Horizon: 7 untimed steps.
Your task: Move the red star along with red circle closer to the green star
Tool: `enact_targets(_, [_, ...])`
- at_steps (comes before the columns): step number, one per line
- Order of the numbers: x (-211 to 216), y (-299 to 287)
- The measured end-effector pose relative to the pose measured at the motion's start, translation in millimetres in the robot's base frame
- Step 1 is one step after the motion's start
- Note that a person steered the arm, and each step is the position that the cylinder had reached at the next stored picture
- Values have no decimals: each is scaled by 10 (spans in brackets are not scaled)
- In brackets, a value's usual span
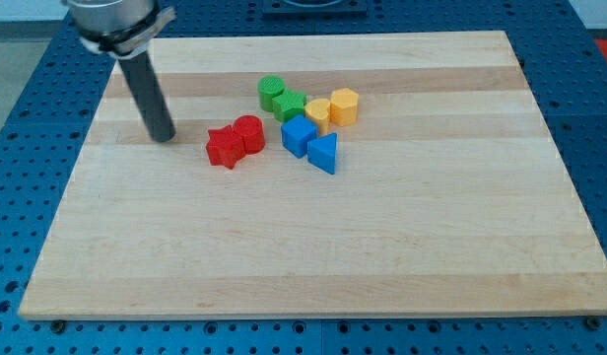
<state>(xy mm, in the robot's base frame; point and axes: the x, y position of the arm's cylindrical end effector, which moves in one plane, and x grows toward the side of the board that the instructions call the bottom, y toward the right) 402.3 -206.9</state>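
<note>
Tip [165,136] is moving at counter [402,256] level, left of the red star [223,147] with a short gap, no contact; no claw is fitted, so no open or closed state can be given, only a bare rod. Red star and red circle [249,132] are seen touching, circle on the star's upper right, and the green star [290,106] lies further up-right of the red star, close but apart. Tip placement behind the pair, opposite the green star, is judged as set-up for one push carrying both toward it.
</note>
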Motion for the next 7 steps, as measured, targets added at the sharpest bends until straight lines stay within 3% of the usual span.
enact_targets(1, [455, -110])
enact_targets(2, [601, -12])
enact_targets(4, [601, 642])
enact_targets(7, [544, 710])
